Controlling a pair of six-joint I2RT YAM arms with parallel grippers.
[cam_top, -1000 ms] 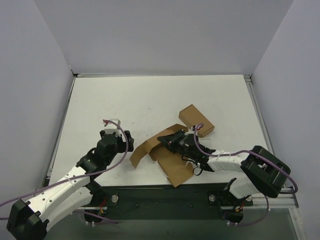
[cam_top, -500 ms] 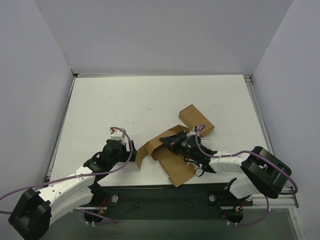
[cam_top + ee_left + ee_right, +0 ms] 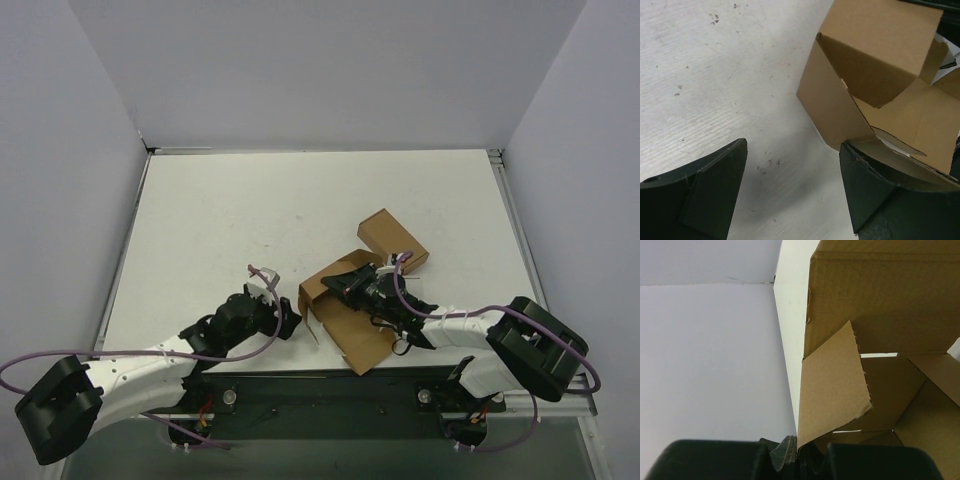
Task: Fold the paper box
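From above, one paper box (image 3: 345,325) is lying partly folded near the bench's (image 3: 220,220) front edge, just beside one oblong carton (image 3: 393,240) (two brown cartons in all). In the left wrist view, the left fingers (image 3: 288,322) are standing wide apart, gripping nothing, one just beside a box flap. In the right wrist view, the right fingers (image 3: 337,284) are pinching a box panel, nearly closed.
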